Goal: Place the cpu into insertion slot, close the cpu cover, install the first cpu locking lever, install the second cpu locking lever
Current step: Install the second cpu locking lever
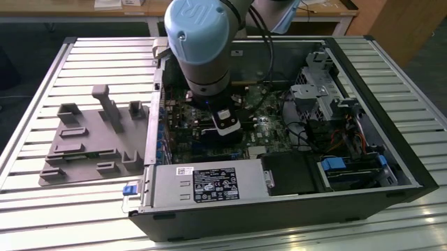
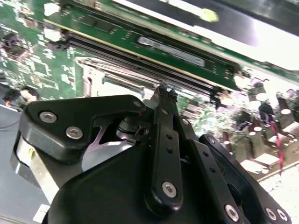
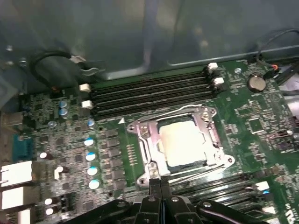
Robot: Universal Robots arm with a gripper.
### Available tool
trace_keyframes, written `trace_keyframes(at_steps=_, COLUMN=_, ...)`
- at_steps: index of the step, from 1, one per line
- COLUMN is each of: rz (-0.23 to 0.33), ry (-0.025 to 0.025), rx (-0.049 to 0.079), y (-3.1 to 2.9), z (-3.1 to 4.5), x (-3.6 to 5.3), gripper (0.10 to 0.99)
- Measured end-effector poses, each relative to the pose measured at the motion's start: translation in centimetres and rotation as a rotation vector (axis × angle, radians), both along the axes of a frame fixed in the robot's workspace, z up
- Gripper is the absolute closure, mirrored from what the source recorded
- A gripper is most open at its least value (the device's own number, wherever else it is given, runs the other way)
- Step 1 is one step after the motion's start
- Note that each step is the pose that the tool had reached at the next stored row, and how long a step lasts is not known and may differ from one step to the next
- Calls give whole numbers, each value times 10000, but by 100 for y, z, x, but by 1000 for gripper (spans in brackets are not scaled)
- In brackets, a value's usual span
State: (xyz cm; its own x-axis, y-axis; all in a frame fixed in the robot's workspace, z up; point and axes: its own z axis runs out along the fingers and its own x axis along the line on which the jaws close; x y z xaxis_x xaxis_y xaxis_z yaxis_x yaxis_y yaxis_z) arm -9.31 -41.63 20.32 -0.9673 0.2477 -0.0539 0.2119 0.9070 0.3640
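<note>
First wrist view: you see the pincer (image 3: 160,183) pressed narrow, its black fingers together, holding nothing, tips at the near rim of the insertion slot (image 3: 148,158). Just beyond the tips, the cpu (image 3: 183,143), a pale, matte square, lies seated in the slot on the green circuit board (image 3: 252,116), framed by the silvery cpu cover (image 3: 140,127).

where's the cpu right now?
In the first wrist view the cpu sits in the insertion slot, framed by the cpu cover, with the shut gripper at the socket's edge.
</note>
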Motion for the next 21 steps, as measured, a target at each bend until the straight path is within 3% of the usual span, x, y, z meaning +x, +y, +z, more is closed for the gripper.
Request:
trace_keyframes(at_steps=8, rz=0, ry=65, rx=0, y=12, z=0, x=222, gripper=980)
trace_keyframes(at_steps=13, rz=-1, ry=99, rx=-66, y=92, z=0, x=281, gripper=980)
trace_keyframes(at_steps=15, rz=0, ry=103, rx=-191, y=138, z=0, x=286, gripper=980)
trace_keyframes(at_steps=21, rz=-4, ry=114, rx=-770, y=272, z=0, x=293, gripper=980)
